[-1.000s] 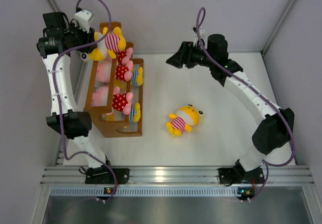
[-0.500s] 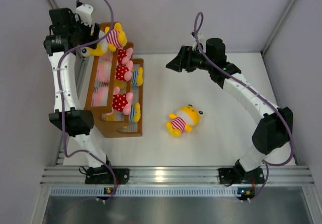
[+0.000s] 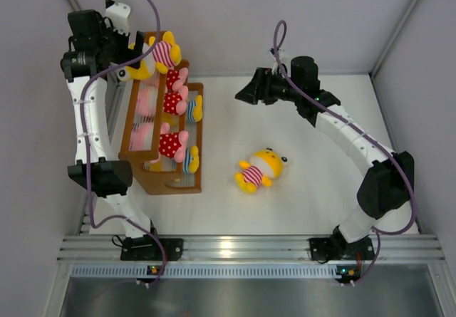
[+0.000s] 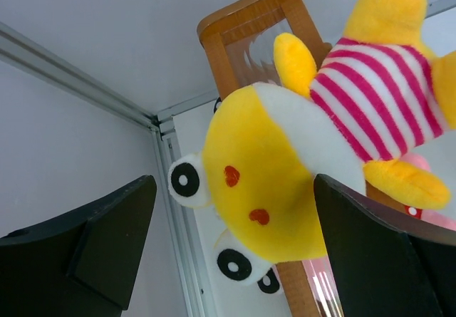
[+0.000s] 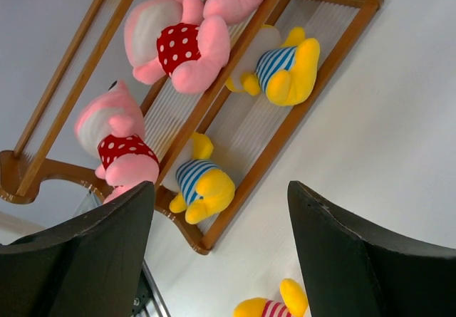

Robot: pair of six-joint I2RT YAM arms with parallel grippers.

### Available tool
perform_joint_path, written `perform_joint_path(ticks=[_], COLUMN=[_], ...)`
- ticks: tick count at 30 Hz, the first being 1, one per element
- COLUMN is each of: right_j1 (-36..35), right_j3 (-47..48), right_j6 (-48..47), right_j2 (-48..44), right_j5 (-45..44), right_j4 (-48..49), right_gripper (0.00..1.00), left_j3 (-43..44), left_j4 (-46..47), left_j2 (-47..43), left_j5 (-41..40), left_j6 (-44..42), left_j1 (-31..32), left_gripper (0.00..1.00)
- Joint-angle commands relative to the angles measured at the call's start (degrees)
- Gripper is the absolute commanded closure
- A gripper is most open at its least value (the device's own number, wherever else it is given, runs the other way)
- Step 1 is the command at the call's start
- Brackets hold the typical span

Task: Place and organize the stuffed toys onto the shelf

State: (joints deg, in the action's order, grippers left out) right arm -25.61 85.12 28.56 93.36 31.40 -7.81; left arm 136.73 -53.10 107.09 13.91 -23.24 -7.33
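Left gripper (image 4: 234, 189) stands wide open around the head of a yellow toy (image 4: 278, 182) in pink stripes, with a gap visible at one finger. That toy rests on the far end of the shelf (image 4: 246, 7). Red-dotted toys (image 5: 179, 46) sit on the middle tier and blue-striped toys (image 5: 281, 64) on the lowest. Right gripper (image 5: 221, 210) hangs open and empty above the table (image 3: 306, 210), where another pink-striped toy (image 3: 260, 169) lies well apart from the shelf.
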Motion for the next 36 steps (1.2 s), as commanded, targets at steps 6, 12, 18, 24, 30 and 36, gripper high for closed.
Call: perform_joint_path(ticks=[6,12,18,24,30,36], right_j1=[0.03,-0.06,-0.06,-0.06,-0.15,-0.06], right_j3=[-1.89,-3.38,-4.61,-5.23,-6.37,-6.72], right_j6=[-0.61,-1.05,-0.87,-0.26,-0.34,-0.43], right_j2=[-4.06,-5.03,-5.21,-5.12,-5.65,-5.21], right_j5=[1.04,0.86,0.77,0.95,0.42,0.24], right_j4=[2.63,2.45,2.72,3.33,3.42,3.33], right_gripper=[0.25,0.25,0.26,0.26,0.26,0.26], left_j3=[-2.51,-18.93,-31.94,-30.04,-23.0,-17.21], left_j4=[2.74,2.48,1.95,2.12,2.12,2.12], left_j2=[-9.0,-19.53,-23.59,-18.25,-11.92,-6.64], left_j5=[-1.95,-7.57,-13.3,-16.29,-15.58,-16.54], left_j6=[4.7,2.33,-0.13,0.65,2.06,3.64], left_j1=[0.39,0.48,0.39,0.39,0.39,0.48], left_gripper=[0.02,0.31,0.69,0.73,0.73,0.74])
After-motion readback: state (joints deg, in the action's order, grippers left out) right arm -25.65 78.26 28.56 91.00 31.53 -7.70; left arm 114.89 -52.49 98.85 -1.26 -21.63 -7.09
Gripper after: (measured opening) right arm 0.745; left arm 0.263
